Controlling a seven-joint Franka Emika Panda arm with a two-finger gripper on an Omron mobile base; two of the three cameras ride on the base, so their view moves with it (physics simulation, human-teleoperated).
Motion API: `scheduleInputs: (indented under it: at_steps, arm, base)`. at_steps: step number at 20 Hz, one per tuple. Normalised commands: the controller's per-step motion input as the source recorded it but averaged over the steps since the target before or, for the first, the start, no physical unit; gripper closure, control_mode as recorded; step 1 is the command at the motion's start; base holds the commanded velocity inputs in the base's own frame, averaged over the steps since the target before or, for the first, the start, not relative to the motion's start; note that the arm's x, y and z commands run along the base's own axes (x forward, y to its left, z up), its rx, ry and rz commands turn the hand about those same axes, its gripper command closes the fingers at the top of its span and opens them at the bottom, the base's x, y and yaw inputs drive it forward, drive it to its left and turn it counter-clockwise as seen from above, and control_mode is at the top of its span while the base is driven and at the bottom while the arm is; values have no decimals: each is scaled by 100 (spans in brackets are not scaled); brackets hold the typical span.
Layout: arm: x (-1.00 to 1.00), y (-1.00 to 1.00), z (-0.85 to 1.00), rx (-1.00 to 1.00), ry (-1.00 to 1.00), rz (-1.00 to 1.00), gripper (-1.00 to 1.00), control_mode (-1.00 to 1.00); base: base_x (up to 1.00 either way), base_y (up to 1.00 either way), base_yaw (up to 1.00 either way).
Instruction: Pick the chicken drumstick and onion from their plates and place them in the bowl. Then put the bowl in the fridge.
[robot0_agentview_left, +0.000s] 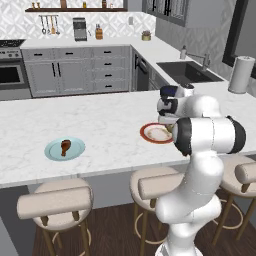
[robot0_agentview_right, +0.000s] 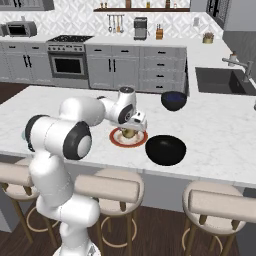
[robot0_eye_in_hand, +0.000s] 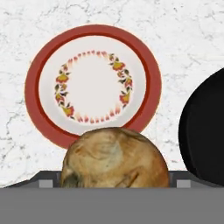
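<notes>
Marble island counter (robot0_agentview_left: 100, 125), no legible writing; hand (robot0_agentview_right: 129, 131) gripping onion (robot0_eye_in_hand: 114, 158) above red-rimmed plate (robot0_eye_in_hand: 92, 83), beside bowl (robot0_agentview_right: 165, 149).

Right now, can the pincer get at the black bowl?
Probably yes. The pincer holds the onion over the plate, the black bowl sits right beside it, and nothing stands between.

- Round brownish-tan onion (robot0_eye_in_hand: 114, 158) sits above the red-rimmed white plate (robot0_eye_in_hand: 92, 85).
- Glossy black bowl (robot0_agentview_right: 165, 149) stands just beside that plate.
- Reddish-brown drumstick (robot0_agentview_left: 65, 146) lies on the light-blue plate (robot0_agentview_left: 64, 149), well apart.
</notes>
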Motion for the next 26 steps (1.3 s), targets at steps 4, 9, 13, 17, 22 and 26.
scheduleInputs:
  at_steps: [4, 9, 13, 17, 22, 26]
  arm:
    - [-33, -98, 52, 0, 0, 0, 100, -100]
    - [-3, -100, 17, 0, 3, 0, 100, -100]
    - [3, -94, -16, -4, 9, 0, 100, -100]
    - [0, -55, -45, 0, 11, 0, 100, -100]
    - [5, -11, -62, 0, 5, 0, 100, -100]
    - [27, 1, -43, 0, 3, 0, -100, -100]
  base:
    - [0, 0, 0]
    - [0, 0, 0]
    - [0, 0, 0]
    - [0, 0, 0]
    - [0, 0, 0]
    - [0, 0, 0]
